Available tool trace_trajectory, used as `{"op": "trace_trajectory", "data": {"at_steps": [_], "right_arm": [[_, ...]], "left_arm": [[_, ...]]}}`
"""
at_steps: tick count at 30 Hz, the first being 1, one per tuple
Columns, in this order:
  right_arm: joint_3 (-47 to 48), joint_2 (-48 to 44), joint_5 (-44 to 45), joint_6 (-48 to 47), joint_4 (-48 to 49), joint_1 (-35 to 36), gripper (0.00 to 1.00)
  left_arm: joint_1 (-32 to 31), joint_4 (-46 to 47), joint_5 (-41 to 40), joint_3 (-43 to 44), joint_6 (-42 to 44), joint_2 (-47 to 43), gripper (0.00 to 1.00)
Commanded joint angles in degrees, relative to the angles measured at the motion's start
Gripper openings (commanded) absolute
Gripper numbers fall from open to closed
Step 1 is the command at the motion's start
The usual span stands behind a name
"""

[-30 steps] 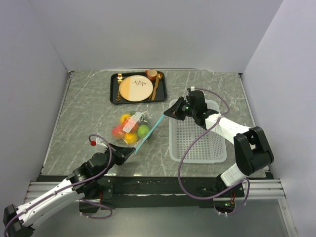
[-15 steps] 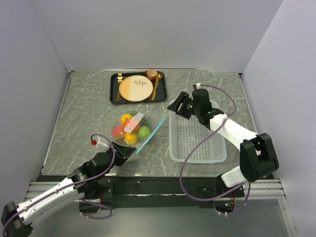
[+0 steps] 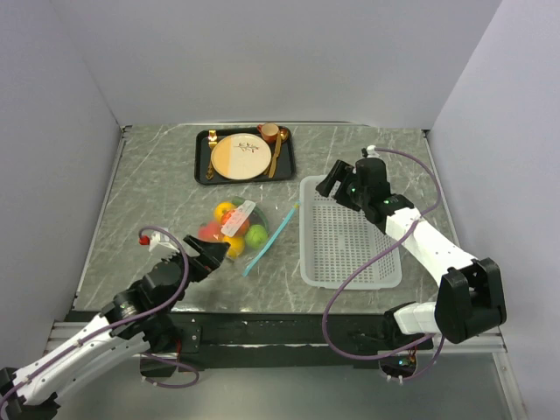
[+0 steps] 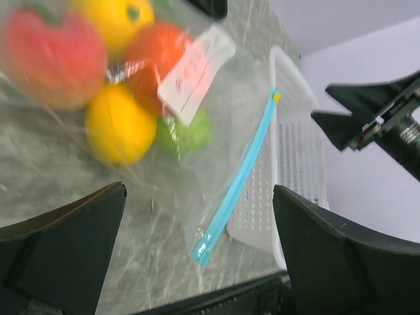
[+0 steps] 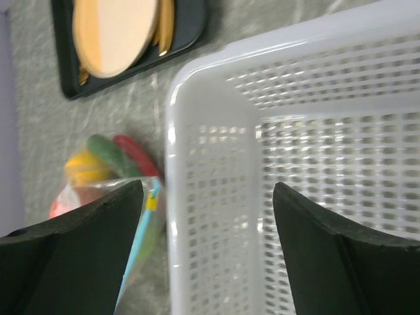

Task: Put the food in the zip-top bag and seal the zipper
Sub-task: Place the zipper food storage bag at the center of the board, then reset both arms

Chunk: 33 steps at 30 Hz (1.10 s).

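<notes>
The zip-top bag (image 3: 236, 229) lies on the table with the food (image 3: 229, 231) inside: yellow lemons (image 4: 118, 128), a green lime (image 4: 188, 131), an orange peach (image 4: 154, 56) and a red piece (image 4: 52, 56). Red and green chilies (image 5: 121, 152) show at its far side. The zipper (image 3: 269, 241) lies flat on the table as one blue strip (image 4: 239, 174), untouched. My left gripper (image 3: 219, 252) is open just near-left of the bag, nothing between its fingers (image 4: 197, 197). My right gripper (image 3: 335, 184) is open above the basket's far-left corner (image 5: 209, 190), also holding nothing.
A white mesh basket (image 3: 350, 249) stands right of the bag, its left wall (image 5: 177, 216) close to the zipper's far end. A black tray (image 3: 203, 166) holding a cream-and-tan plate (image 3: 240, 156), a spoon and a small cup sits at the back.
Both grippers have opened and let go of the zipper's ends, and the strip has dropped onto the table. The left arm drew back to the left; the right arm drew back to the right.
</notes>
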Motion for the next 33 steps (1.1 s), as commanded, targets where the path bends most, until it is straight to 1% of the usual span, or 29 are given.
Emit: {"op": "trace_trajectory", "data": {"at_steps": [1, 2, 3, 4, 5, 6, 8, 10, 11, 12, 13, 14, 15, 16, 17, 18, 19, 20, 23, 25, 26, 29, 30, 31, 32, 33], "right_arm": [[-0.43, -3.34, 6.70, -5.67, -3.64, -2.39, 0.90], [-0.43, -3.60, 7.14, -6.28, -4.08, -2.91, 0.91], [-0.43, -3.69, 7.93, -7.25, -4.86, -3.44, 0.91], [-0.43, -3.69, 8.20, -7.61, -5.31, -4.49, 0.92], [-0.43, -3.69, 8.29, -7.87, -5.57, -5.02, 0.93], [-0.52, -3.78, 8.20, -8.31, -5.92, -5.55, 0.93], [-1.13, -4.31, 7.85, -8.49, -6.01, -6.78, 0.94], [-1.57, -4.75, 7.33, -8.58, -5.75, -7.49, 0.94], [-1.84, -4.92, 7.06, -8.58, -5.75, -8.10, 0.95], [-1.84, -5.10, 6.97, -8.75, -5.75, -8.37, 0.95], [-1.75, -5.10, 6.71, -9.10, -6.01, -8.54, 0.99], [-1.32, -4.93, 6.80, -9.28, -6.45, -8.98, 0.99], [-1.31, -4.93, 7.15, -9.54, -7.06, -9.07, 1.00], [-1.31, -4.58, 7.15, -9.80, -7.16, -9.33, 1.00], [-1.23, -4.57, 6.98, -9.89, -7.42, -9.60, 1.00], [-1.23, -4.57, 6.80, -10.16, -7.94, -9.86, 1.00], [-1.23, -4.66, 6.62, -10.16, -8.12, -9.95, 1.00], [-1.23, -4.75, 6.88, -10.33, -8.30, -10.04, 1.00], [-1.05, -4.93, 8.90, -10.42, -9.44, -10.74, 1.00], [-0.87, -5.36, 9.61, -10.51, -9.70, -11.18, 1.00], [-0.79, -5.45, 9.78, -10.60, -9.88, -11.36, 1.00], [-0.35, -5.98, 10.40, -10.86, -10.14, -11.62, 1.00], [-0.26, -6.33, 10.84, -10.95, -10.06, -11.71, 1.00], [-0.61, -6.59, 11.28, -10.95, -9.71, -11.71, 1.00], [-1.04, -6.86, 11.72, -10.69, -8.57, -11.71, 1.00], [-1.40, -6.95, 12.24, -10.60, -8.13, -11.71, 1.00]], "left_arm": [[0.14, -6.24, -8.32, 7.64, 11.76, 2.29, 0.99], [0.22, -7.47, -9.90, 9.05, 12.64, 5.61, 0.99], [0.05, -9.74, -13.48, 11.76, 10.74, 7.47, 0.99], [0.05, -8.90, -13.78, 12.66, 12.63, 9.40, 0.99], [0.14, -5.84, -13.52, 13.45, 14.57, 12.90, 0.99], [0.22, -5.03, -13.43, 15.81, 16.06, 14.85, 0.99], [0.40, -2.32, -13.78, 18.19, 17.30, 19.33, 0.99], [1.19, 0.33, -13.78, 20.57, 21.16, 21.54, 0.99], [1.97, 1.99, -12.22, 21.01, 23.18, 23.29, 0.99], [5.81, 5.23, -9.94, 22.06, 28.94, 24.27, 0.99], [8.98, 5.87, -4.43, 22.77, 31.09, 25.50, 0.99], [16.32, 6.23, -1.59, 23.64, 33.89, 28.12, 0.99], [19.88, 6.93, 0.35, 25.83, 33.75, 29.54, 0.99], [23.39, 8.24, 7.85, 26.54, 34.44, 30.86, 0.99], [29.95, 9.64, 10.88, 27.25, 34.45, 33.22, 0.99], [32.89, 12.01, 14.40, 28.56, 34.36, 34.55, 0.99], [35.44, 13.51, 20.61, 29.18, 34.88, 37.43, 0.99], [39.82, 14.05, 23.02, 30.15, 35.41, 39.29, 0.99], [45.55, 14.41, 26.38, 37.42, 36.11, 45.80, 0.99], [46.45, 15.53, 26.03, 39.55, 37.25, 48.26, 0.99], [46.45, 16.50, 25.42, 40.52, 39.61, 48.71, 0.99], [46.54, 16.52, 19.56, 42.01, 39.99, 50.38, 0.99], [46.63, 16.34, 19.53, 42.28, 39.81, 50.90, 0.99], [46.80, 16.34, 20.31, 42.46, 39.46, 51.78, 0.99], [46.98, 18.25, 22.23, 41.85, 39.02, 52.14, 0.99], [46.98, 19.40, 26.34, 41.58, 39.11, 52.49, 0.99]]}}
